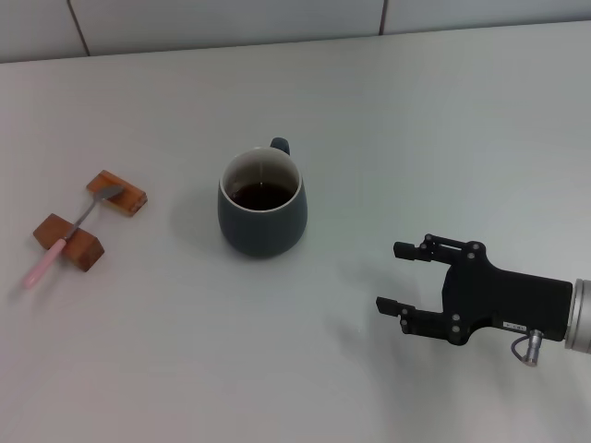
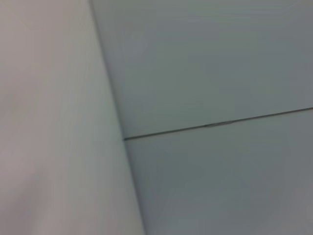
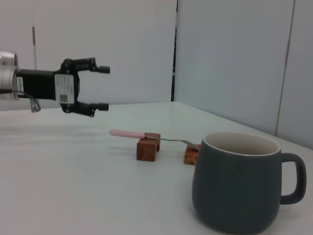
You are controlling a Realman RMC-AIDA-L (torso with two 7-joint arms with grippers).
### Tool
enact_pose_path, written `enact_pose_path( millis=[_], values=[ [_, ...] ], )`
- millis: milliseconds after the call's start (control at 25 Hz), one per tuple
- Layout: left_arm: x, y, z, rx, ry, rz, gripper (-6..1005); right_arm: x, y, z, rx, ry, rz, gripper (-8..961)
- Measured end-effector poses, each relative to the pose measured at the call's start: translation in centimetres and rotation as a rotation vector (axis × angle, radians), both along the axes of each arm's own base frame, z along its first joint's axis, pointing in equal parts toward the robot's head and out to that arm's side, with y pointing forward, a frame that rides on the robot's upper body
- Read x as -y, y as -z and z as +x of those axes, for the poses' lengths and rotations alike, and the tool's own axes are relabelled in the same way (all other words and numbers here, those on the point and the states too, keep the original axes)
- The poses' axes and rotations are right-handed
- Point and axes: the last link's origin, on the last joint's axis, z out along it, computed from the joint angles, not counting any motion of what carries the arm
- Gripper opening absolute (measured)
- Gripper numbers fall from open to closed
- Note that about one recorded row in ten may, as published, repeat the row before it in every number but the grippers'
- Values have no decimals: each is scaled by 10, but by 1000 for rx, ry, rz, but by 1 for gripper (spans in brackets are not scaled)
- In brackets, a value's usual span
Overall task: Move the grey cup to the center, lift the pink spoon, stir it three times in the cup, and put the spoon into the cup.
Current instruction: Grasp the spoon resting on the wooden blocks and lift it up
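Observation:
The grey cup [image 1: 263, 217] stands near the middle of the white table, holding dark liquid, its handle pointing away from me. In the right wrist view the grey cup [image 3: 234, 186] is close by. The pink spoon [image 1: 69, 235] lies across two wooden blocks at the left, pink handle toward me; the right wrist view shows the pink spoon [image 3: 132, 133] beyond the cup. My right gripper [image 1: 392, 277] hovers open and empty to the right of the cup. My left gripper [image 3: 104, 88] hangs open above the table beyond the spoon, outside the head view.
Two brown wooden blocks [image 1: 117, 191] [image 1: 69, 243] hold the spoon up. A tiled wall [image 1: 277, 18] runs along the table's far edge. The left wrist view shows only wall panels [image 2: 205, 73] with a seam and part of the white table.

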Motion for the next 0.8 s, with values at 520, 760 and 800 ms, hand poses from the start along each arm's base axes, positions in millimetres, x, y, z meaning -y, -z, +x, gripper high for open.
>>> enact_pose_path(
  millis=[520, 760, 800],
  values=[
    [-3, 19, -5, 61, -64, -121, 734, -3, 0, -1, 4, -5, 2, 743],
    [-5, 23, -3, 87, -70, -148, 732, -4, 0, -3, 4, -10, 2, 742],
    [-5, 23, -3, 87, -70, -148, 731, -5, 0, -3, 4, -10, 2, 742]
  ],
)
